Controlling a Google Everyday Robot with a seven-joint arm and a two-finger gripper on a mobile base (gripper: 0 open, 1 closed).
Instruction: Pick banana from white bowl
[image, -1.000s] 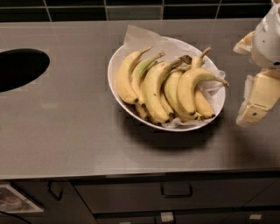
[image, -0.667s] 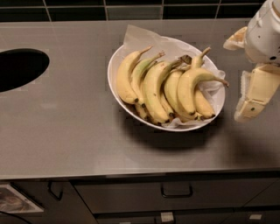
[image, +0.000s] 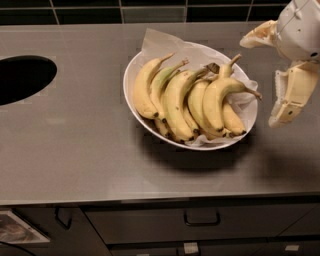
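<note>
The gripper (image: 259, 81) sits at the right edge of the frame, beside the white bowl (image: 128, 92). Over the last second it has slid left and a little upward, closing on the bowl's right rim. Its jaws are spread wide and hold nothing: one cream finger points left at the upper right, the other hangs down below it.

The banana (image: 216, 102) has not stirred. It lies in the right half of the bowl, strongly arched, resting on the neighbouring fruit. Its long thin stem (image: 250, 91) reaches right across the crumpled white paper (image: 160, 42) toward the gripper. To its left lie the fattest yellow banana (image: 175, 105) and a green-tinged banana (image: 161, 87).

The drift suggests the approach is under way but the grasp has not begun. The gripper is near the stem tip yet clear of it. It probably has to come further left and lower over the arch before closing. The fruit is tightly packed, so a finger could snag a neighbour.

The bowl stands on a grey steel counter (image: 75, 135).
</note>
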